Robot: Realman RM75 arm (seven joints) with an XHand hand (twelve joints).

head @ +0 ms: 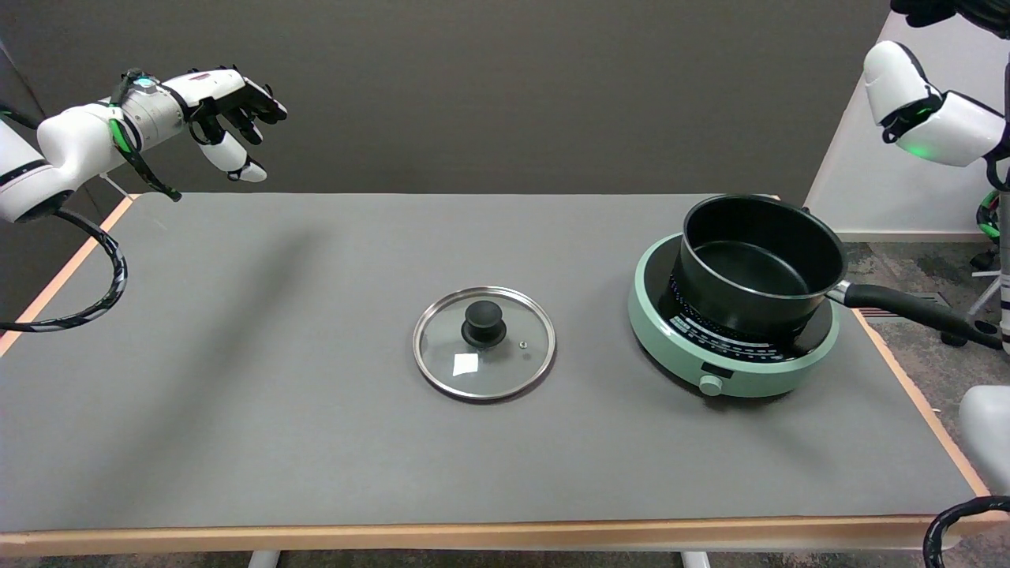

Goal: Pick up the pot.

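Note:
The black pot (757, 264) stands empty on a round mint-green cooktop (730, 379) at the table's right side. Its long black handle (915, 312) sticks out to the right, past the table's edge. White segments of my right arm (927, 110) hang in the air at the upper right, well above and behind the pot. Only a black sliver of my right hand (919, 9) shows there, cut off by the top edge, so how its fingers lie is hidden. Nothing touches the pot.
A glass lid (484, 343) with a black knob lies flat on the grey table (276, 394), left of the cooktop. The idle left hand (229, 99) hangs in the air at the upper left. The table's right edge runs just beside the cooktop.

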